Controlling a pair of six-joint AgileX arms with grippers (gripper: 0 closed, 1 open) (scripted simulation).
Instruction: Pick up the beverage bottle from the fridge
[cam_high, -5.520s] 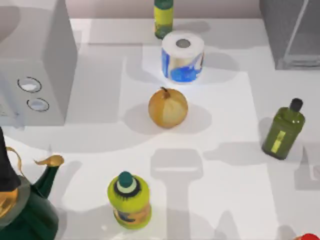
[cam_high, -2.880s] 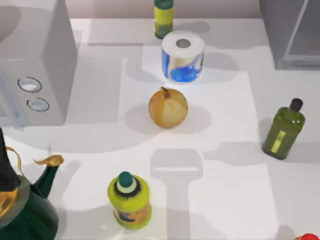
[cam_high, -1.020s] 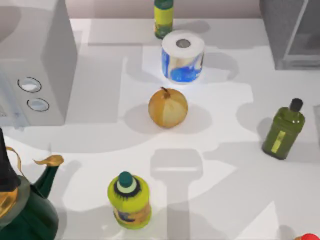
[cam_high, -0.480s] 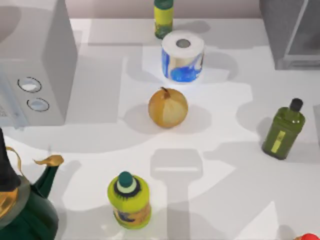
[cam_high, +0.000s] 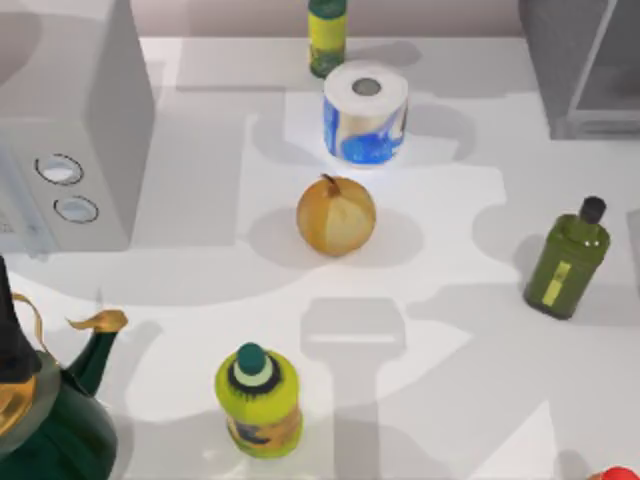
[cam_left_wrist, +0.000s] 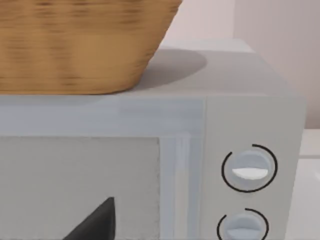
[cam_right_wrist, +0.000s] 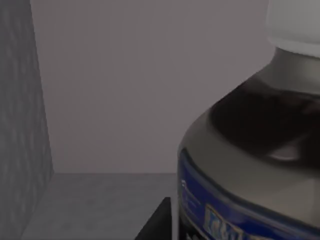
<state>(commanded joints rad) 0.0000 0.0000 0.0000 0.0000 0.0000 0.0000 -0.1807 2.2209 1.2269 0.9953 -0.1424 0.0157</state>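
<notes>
The fridge (cam_high: 562, 60) is a dark grey cabinet at the table's back right corner, with a lighter front panel (cam_high: 612, 70). In the right wrist view the beverage bottle (cam_right_wrist: 250, 165) stands very close inside the fridge's grey interior (cam_right_wrist: 125, 85). It has a white cap (cam_right_wrist: 295, 25), silvery-grey shoulders and a dark body with a blue label. A dark piece of my right gripper (cam_right_wrist: 157, 222) shows just beside the bottle's body. A dark piece of my left gripper (cam_left_wrist: 95, 222) hangs in front of the pale grey box.
A pale grey box with two dials (cam_high: 70, 130) stands at the left, a wicker basket (cam_left_wrist: 75, 45) on top. On the table are an olive-green bottle (cam_high: 566, 260), a yellow-green teal-capped bottle (cam_high: 258, 400), an onion (cam_high: 335, 215), a paper roll (cam_high: 365, 112) and a green teapot (cam_high: 50, 420).
Shadows on the table's right side have shifted and spread. None of the objects on the table has moved.
</notes>
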